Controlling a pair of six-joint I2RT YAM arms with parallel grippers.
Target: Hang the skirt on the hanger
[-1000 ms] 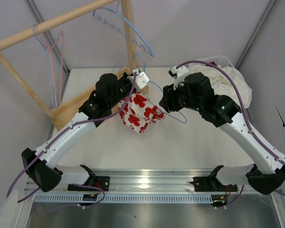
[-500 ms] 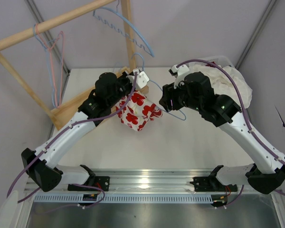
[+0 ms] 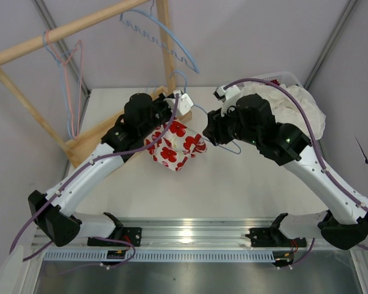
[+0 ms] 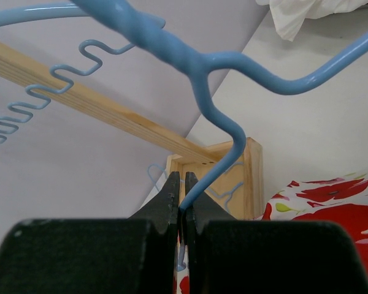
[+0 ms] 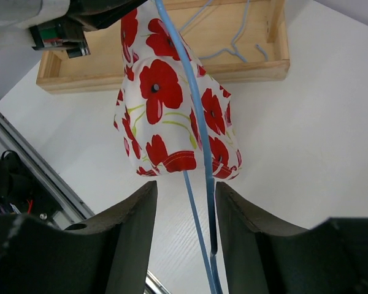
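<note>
The skirt (image 3: 173,144) is white with red poppies and hangs bunched on a thin blue wire hanger (image 3: 216,126) above the table. My left gripper (image 3: 169,108) is shut on the hanger's wire near its hook; in the left wrist view the blue hanger (image 4: 202,92) runs down between my closed fingers (image 4: 172,196). My right gripper (image 3: 210,136) is open around the hanger's far end. In the right wrist view the hanger wires (image 5: 199,214) pass between my spread fingers (image 5: 135,214) without being clamped, and the skirt (image 5: 172,116) hangs just beyond them.
A wooden rack (image 3: 80,86) with a rail carrying more hangers (image 3: 172,43) stands at the back left, its base box (image 5: 233,55) behind the skirt. A heap of white cloth (image 3: 294,107) lies in a basket at the back right.
The skirt has swung slightly left, while the hanger has stayed nearly in place. The right gripper has moved a little leftward along the hanger.
</note>
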